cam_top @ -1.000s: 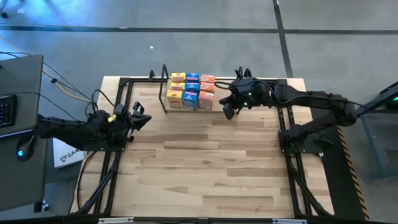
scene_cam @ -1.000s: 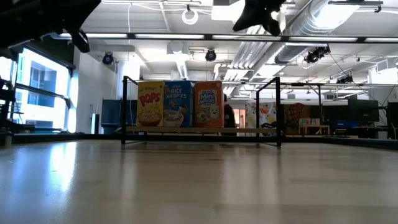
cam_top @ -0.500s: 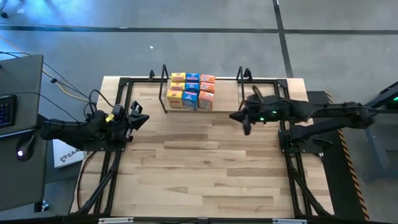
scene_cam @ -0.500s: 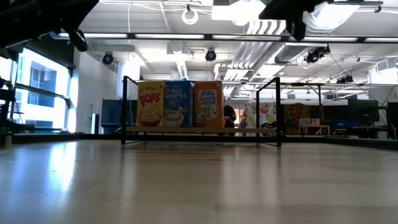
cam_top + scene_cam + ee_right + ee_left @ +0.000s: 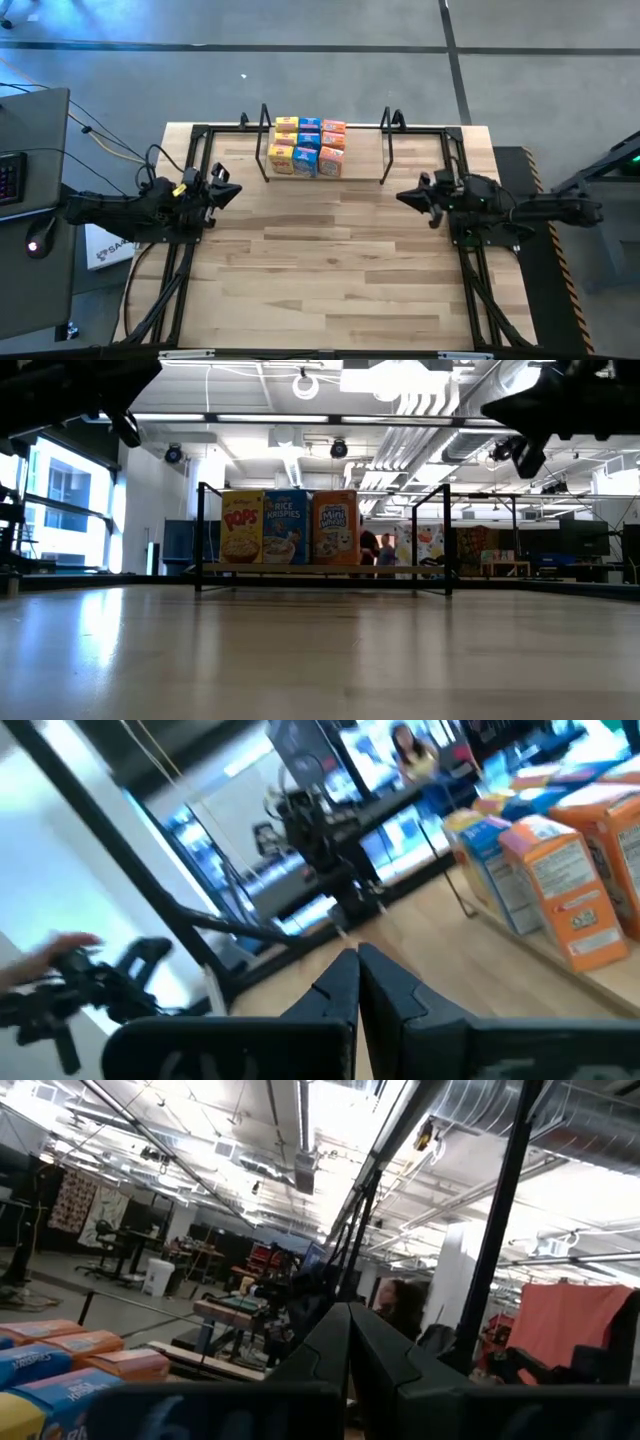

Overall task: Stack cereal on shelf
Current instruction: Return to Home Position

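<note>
The cereal [image 5: 308,146] stands on the shelf [image 5: 386,150], which runs along the bench [image 5: 320,270] edge at 12 o'clock in the high view. The boxes form a tight block of three columns, three deep: yellow boxes [image 5: 241,527] toward 9 o'clock, blue boxes [image 5: 286,527] in the middle, orange boxes [image 5: 335,527] toward 3 o'clock. Each column touches the next. The block sits against the shelf's 9 o'clock looped end. From the orange boxes to the looped end at 3 o'clock, the shelf's board shows bare.

The left tool [image 5: 228,187] hangs above the bench's 9 o'clock edge, just inside the black side frame [image 5: 190,200], at about 8 o'clock from the shelf and well apart from it. Its wrist view shows the fingers pressed together, pinching nothing.

The right tool [image 5: 408,197] hangs near the bench's 3 o'clock edge, by the other black frame [image 5: 462,240], at about 5 o'clock from the shelf's near looped end and apart from it. Its fingers are also pressed together on nothing.

Between the two tools, and from the shelf's front rail down to the 6 o'clock edge, the bench shows only bare wood. In the low view both tools ride high above the surface.
</note>
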